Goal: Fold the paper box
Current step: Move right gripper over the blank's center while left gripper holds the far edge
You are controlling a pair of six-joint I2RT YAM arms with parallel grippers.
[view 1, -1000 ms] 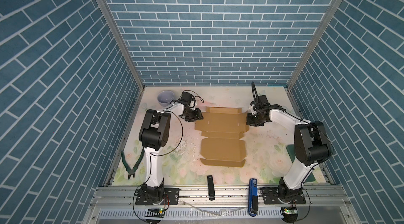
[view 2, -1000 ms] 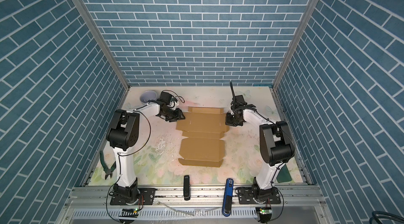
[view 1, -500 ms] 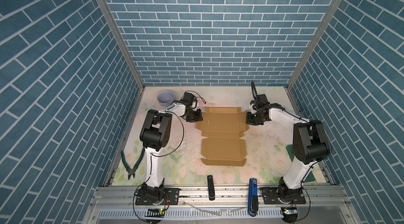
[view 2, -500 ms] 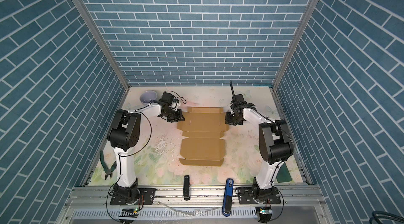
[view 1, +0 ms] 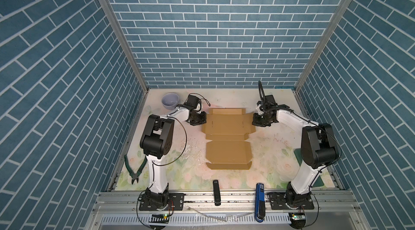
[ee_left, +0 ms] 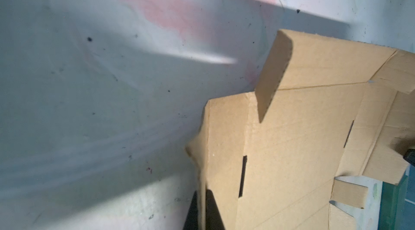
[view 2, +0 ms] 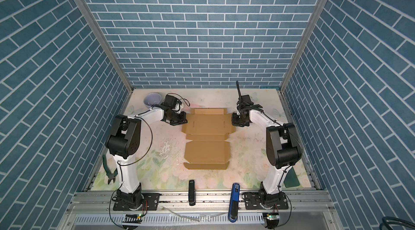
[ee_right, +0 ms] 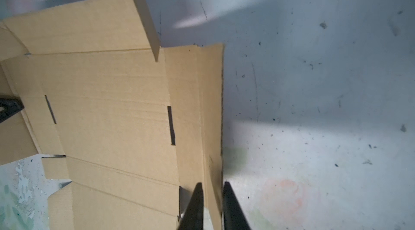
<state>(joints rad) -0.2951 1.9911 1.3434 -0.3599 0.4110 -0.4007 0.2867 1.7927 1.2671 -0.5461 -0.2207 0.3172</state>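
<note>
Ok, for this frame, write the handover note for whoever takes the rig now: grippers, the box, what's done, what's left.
Left gripper: shut on the left side flap of the paper box.
Right gripper: jaws parted astride the right side flap, not visibly pinching it.
Box: middle of the table, lying nearly flat, its far half between the two grippers.
Done: very little. Only the two corner tabs of the far flap stand up.
Left: probably raise both side flaps into walls, then fold the remaining panels and close the box.
</note>
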